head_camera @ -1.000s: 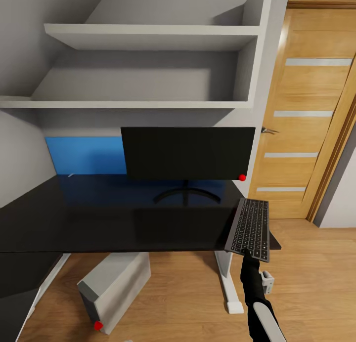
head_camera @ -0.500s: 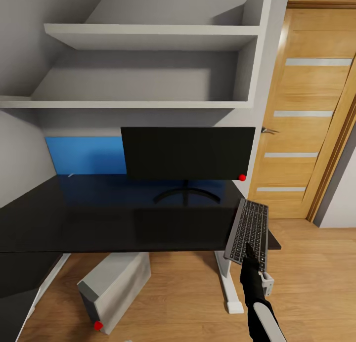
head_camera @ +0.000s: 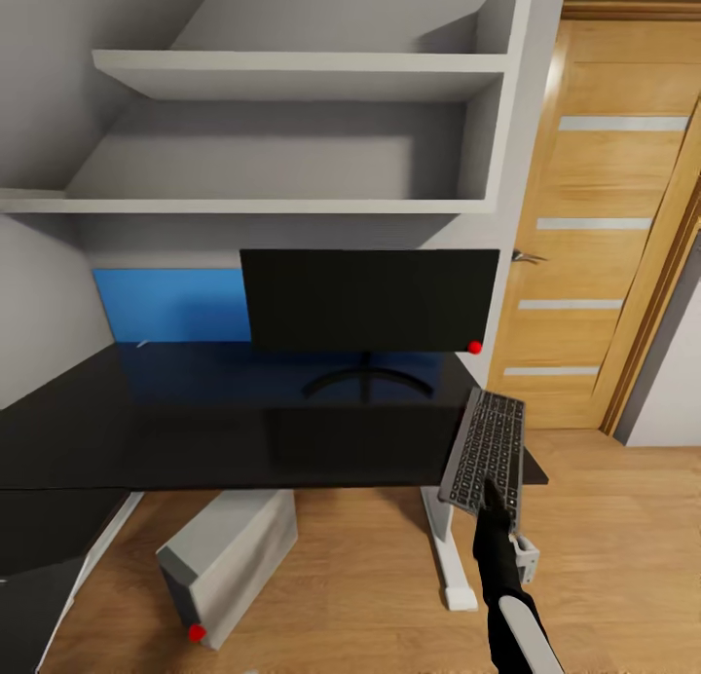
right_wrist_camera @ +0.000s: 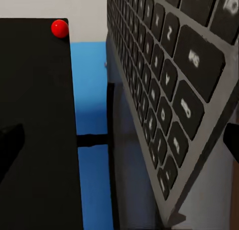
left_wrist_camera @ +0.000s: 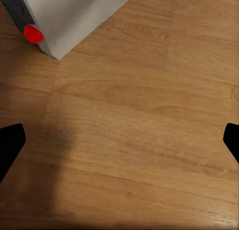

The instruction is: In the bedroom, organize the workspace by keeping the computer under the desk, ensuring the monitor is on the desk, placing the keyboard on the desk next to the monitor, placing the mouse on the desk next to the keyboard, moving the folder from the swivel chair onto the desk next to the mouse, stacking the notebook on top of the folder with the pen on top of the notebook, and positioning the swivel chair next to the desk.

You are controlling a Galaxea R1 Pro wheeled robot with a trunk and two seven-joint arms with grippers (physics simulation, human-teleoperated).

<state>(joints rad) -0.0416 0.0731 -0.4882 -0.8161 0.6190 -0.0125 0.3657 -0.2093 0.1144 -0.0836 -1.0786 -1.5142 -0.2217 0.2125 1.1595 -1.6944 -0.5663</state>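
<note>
Room: bedroom with pale grey walls, a light wood floor (head_camera: pixel 604 557), grey shelves above the desk and a wooden door (head_camera: pixel 604 226) to the desk's right.
Desk: black desk (head_camera: pixel 224 430), its top bare left of the monitor.
Monitor: black monitor (head_camera: pixel 370 299) stands at the back of the desk on its stand.
Computer: grey computer (head_camera: pixel 229 562) lies on the floor under the desk, a red light at its near corner.
Keyboard: keyboard (head_camera: pixel 484 450) sits tilted over the desk's right end, partly overhanging the edge.
Right gripper: right gripper (head_camera: pixel 492 494) is at the keyboard's near end; I cannot tell whether its fingers pinch the keyboard.
Left gripper: left gripper (left_wrist_camera: pixel 119 140) hangs over the floor beside the computer, fingers spread wide.
Step in hand: I judge I am setting the keyboard on the desk.
Next move: I would bring it inward, flat, in front of the monitor.
</note>
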